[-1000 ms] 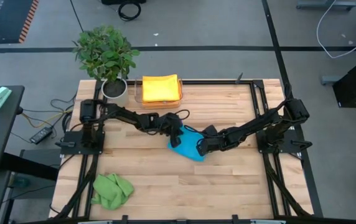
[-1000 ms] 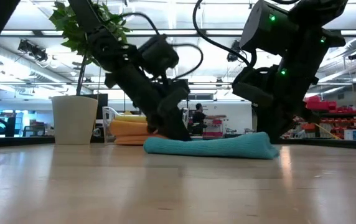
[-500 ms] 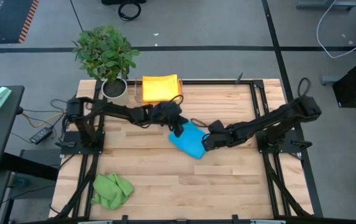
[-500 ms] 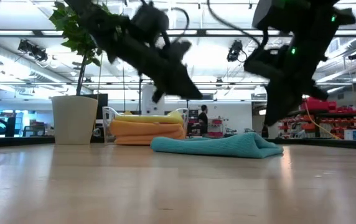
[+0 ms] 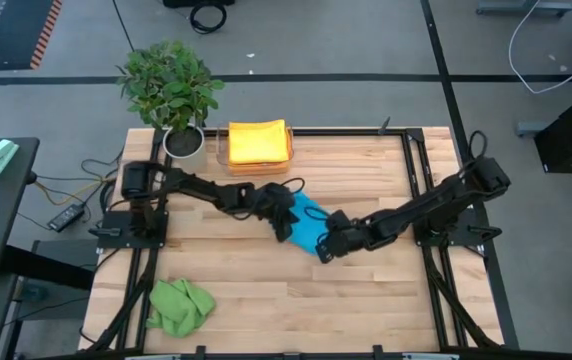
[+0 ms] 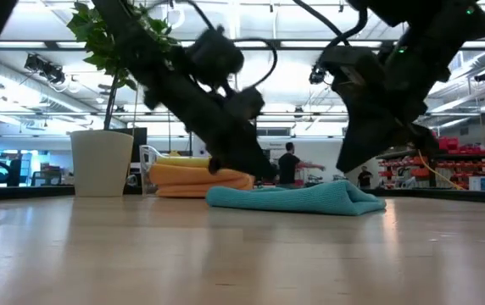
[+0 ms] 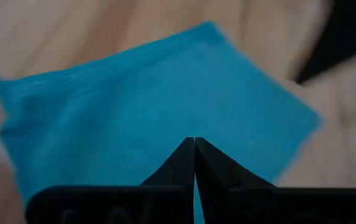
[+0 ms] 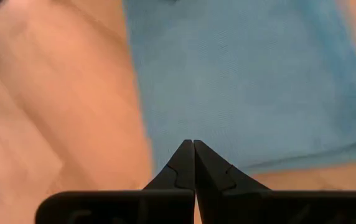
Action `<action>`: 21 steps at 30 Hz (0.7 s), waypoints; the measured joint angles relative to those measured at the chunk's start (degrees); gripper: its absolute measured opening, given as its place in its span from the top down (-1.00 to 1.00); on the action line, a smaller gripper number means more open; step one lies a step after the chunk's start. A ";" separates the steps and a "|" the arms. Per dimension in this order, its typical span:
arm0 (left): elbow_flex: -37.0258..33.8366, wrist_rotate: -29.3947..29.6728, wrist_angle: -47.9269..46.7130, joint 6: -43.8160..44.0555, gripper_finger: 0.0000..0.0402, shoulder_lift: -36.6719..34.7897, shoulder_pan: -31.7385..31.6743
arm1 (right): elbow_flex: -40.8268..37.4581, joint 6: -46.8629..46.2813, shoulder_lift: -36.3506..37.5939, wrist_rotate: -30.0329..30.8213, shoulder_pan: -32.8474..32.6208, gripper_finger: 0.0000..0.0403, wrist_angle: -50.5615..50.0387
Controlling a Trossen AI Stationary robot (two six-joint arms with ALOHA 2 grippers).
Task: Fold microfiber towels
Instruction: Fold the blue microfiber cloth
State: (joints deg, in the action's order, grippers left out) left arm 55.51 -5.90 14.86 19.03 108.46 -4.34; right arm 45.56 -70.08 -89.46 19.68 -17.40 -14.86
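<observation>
- Left gripper [image 7: 194, 146] is clenched on nothing, its tips hanging over the folded blue microfiber towel [image 5: 307, 222] near the middle of the wooden bench [image 5: 366, 290].
- Right gripper [image 8: 193, 149] is likewise clenched and empty, over the towel's edge that faces the front right corner.
- That blue towel lies flat as a compact folded pad, and I judge its fold nearly finished.
- Folded orange and yellow microfiber towels [image 5: 257, 142] are stacked in a clear plastic tray [image 6: 147, 159] at the back edge, beside a potted green plant [image 5: 171, 85] at the back left corner.
- A crumpled green microfiber towel [image 5: 179, 305] waits unfolded near the front left corner.
- Risk: pressing or sliding with closed tips could drag the top layer and undo the fold.
- With both arms crowded over one small pad, they could collide.
</observation>
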 joint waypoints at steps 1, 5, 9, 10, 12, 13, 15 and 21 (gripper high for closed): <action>-0.02 -0.01 1.39 0.54 0.91 1.19 -0.43 | 0.00 -0.44 -0.78 -0.30 -0.50 0.98 1.30; 0.07 -0.17 5.83 3.45 0.97 4.81 -2.17 | 0.02 -1.97 -2.55 -1.76 -2.36 0.98 4.86; 0.10 -0.35 7.62 4.38 0.93 6.42 -3.01 | 0.00 -2.13 -3.92 -2.27 -3.64 0.98 7.26; 0.56 -0.34 7.94 4.35 0.92 6.95 -3.01 | 0.00 -2.11 -4.13 -1.91 -3.70 0.98 7.42; 0.96 -0.32 7.95 4.30 0.91 7.22 -3.04 | -0.02 -2.05 -4.41 -1.27 -3.48 0.98 7.04; 1.22 -0.32 7.88 4.14 0.92 7.15 -3.02 | 0.01 -2.16 -4.65 -0.64 -3.20 0.98 7.01; 1.52 0.28 8.37 3.12 0.95 7.13 -3.01 | 0.02 -2.03 -4.84 0.40 -2.80 0.98 6.16; 1.55 1.75 8.24 3.12 0.92 7.09 -3.37 | 0.07 -1.42 -6.23 -1.06 -1.39 0.98 5.76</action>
State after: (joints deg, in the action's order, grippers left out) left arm 57.06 -4.15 23.10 22.15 115.55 -7.72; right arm 45.63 -71.50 -95.69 18.63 -18.78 -9.10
